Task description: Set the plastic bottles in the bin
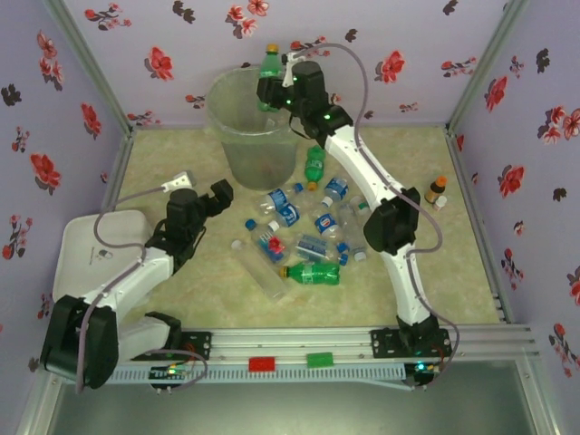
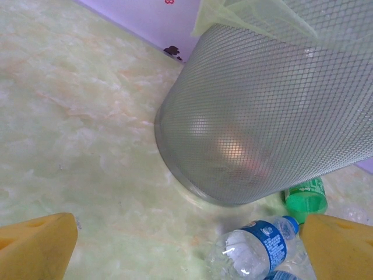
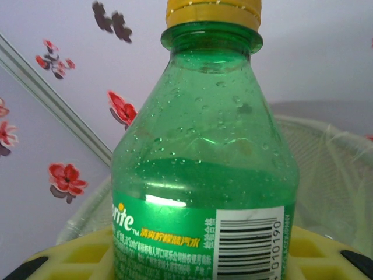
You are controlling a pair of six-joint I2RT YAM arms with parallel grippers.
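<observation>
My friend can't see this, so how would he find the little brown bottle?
Find the big grey-green bin at the back, then look across the table toward the right wall. The little brown bottle stands upright there, away from the pile of plastic bottles. It alone is brown with an orange cap.

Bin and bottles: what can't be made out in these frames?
- Bin contents: left wrist, the hazy wall blurs a reddish shape inside.
- Held green bottle base: right wrist, cut off by the bottom edge.
- Bottle pile count: top external, clear ones overlap and are too small.
</observation>
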